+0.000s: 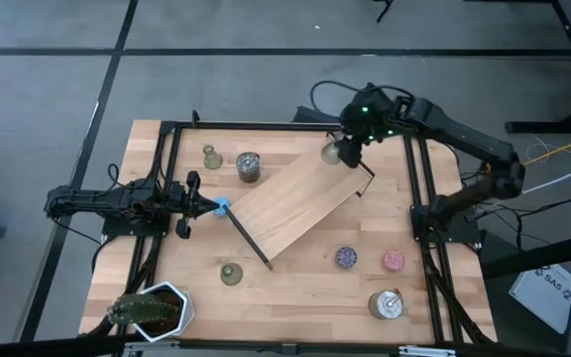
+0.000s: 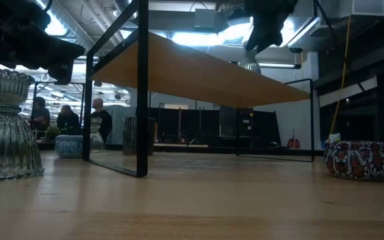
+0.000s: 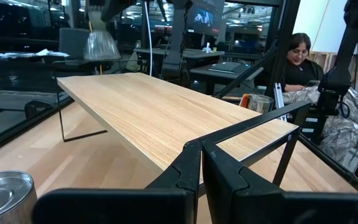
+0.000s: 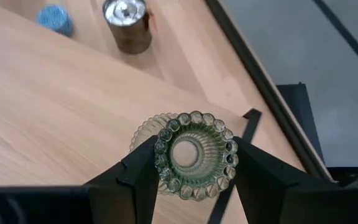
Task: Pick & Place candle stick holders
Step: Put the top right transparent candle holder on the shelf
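Three ribbed, greenish bell-shaped candle stick holders show. One [image 1: 211, 156] stands on its wide base at the table's far left. Another [image 1: 231, 273] stands near the front, also large in the low view [image 2: 5, 127]. My right gripper [image 1: 347, 149] is shut on the third [image 4: 194, 155], which hangs over the far right corner of the raised wooden board [image 1: 300, 203]. My left gripper [image 1: 198, 205] is shut and level at the table's left, its tips by the blue puck [image 1: 222, 206]. My right gripper pinches the holder's narrow upper end, at its scalloped rim [image 4: 166, 163], between its two fingers, one on each side. The fingers slant down from the far right. The holder hangs below them, wide base [image 3: 101, 53] lowest, just clear of the board's corner.
The board stands on a black frame [image 1: 251, 238] across the table's middle. One silver tin [image 1: 248, 166] sits at the far left and another [image 1: 387, 303] at the near right. A purple puck [image 1: 345, 258], a pink puck [image 1: 393, 261] and a potted plant [image 1: 152, 309] lie toward the front. People sit in the room behind.
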You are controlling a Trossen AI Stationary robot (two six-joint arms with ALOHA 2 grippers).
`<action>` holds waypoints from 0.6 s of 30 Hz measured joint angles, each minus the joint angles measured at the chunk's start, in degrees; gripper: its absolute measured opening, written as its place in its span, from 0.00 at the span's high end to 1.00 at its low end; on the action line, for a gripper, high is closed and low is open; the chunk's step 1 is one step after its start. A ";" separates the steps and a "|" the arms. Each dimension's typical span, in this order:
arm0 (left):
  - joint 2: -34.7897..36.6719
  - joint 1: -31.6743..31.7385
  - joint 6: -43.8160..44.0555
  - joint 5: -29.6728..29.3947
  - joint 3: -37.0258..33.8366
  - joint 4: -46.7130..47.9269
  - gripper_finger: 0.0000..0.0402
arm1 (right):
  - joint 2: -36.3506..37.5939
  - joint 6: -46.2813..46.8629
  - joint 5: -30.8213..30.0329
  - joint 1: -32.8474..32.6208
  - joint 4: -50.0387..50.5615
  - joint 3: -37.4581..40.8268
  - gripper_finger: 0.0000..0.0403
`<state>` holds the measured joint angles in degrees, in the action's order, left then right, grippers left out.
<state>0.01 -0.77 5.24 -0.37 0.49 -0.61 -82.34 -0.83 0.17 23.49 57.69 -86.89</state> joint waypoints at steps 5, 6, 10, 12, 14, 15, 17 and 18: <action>0.00 0.00 0.00 -0.01 0.00 0.01 0.97 | -3.09 -0.17 0.02 -0.48 -0.04 0.01 0.56; 0.00 0.00 0.01 0.00 0.00 0.01 0.97 | -3.61 -0.54 0.00 -0.47 -0.04 0.01 0.56; 0.00 0.01 0.01 0.00 0.00 0.00 0.97 | -4.79 -1.59 -2.14 -0.47 -0.04 0.01 0.56; 0.00 0.00 0.01 -0.01 0.00 0.01 0.97 | -4.86 -1.61 -4.24 -0.47 0.09 0.02 0.56; 0.00 0.00 0.00 0.01 0.00 0.01 0.97 | -4.84 -1.85 -5.09 -0.64 -0.06 0.00 0.56; 0.00 0.01 0.00 0.00 0.00 0.01 0.97 | -4.84 -2.07 -5.09 -0.68 -0.16 0.02 0.56; 0.00 0.02 0.02 -0.01 0.00 0.01 0.97 | -4.84 -2.21 -5.05 -0.73 -0.28 0.01 0.56; 0.00 0.01 0.01 0.00 0.00 0.01 0.97 | -4.84 -2.24 -5.06 -0.74 -0.27 0.02 0.56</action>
<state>0.01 -0.76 5.25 -0.37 0.49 -0.60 -87.18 -3.07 -4.89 22.75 57.42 -86.88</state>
